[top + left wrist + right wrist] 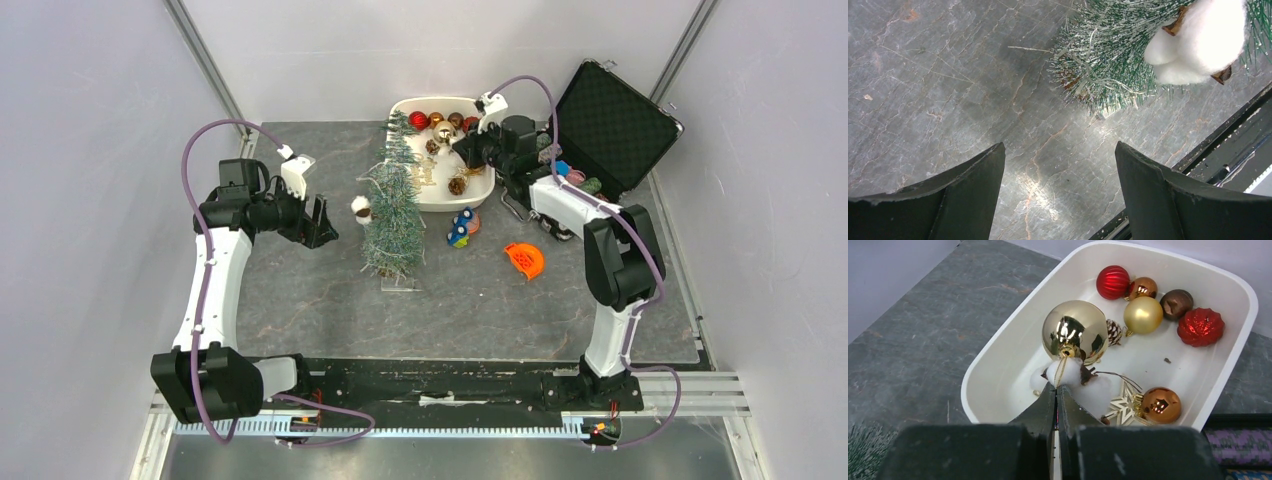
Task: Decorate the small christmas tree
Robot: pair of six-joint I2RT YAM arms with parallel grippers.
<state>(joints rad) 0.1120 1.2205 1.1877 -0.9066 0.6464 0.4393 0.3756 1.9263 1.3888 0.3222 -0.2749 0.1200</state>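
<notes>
The small christmas tree [393, 215] stands mid-table, frosted green, with a white cotton ornament [360, 207] on its left side. In the left wrist view its lower branches [1103, 65] and the cotton ornament [1198, 40] sit ahead of my left gripper [1059, 145]. That left gripper [320, 222] is open, empty, and left of the tree. My right gripper [1056, 386] is over the white tray [973, 385], shut on the ribbon loop of a shiny gold bauble [1075, 330]. From above, the right gripper [458, 145] is beside that bauble [445, 133].
The tray [440, 207] also holds red, gold and brown baubles [1143, 314], a pine cone, cotton pieces, a star [1122, 407] and a copper ball [1160, 405]. An open black case [610, 125] stands at the back right. Small blue figures [460, 230] and an orange piece [525, 260] lie right of the tree.
</notes>
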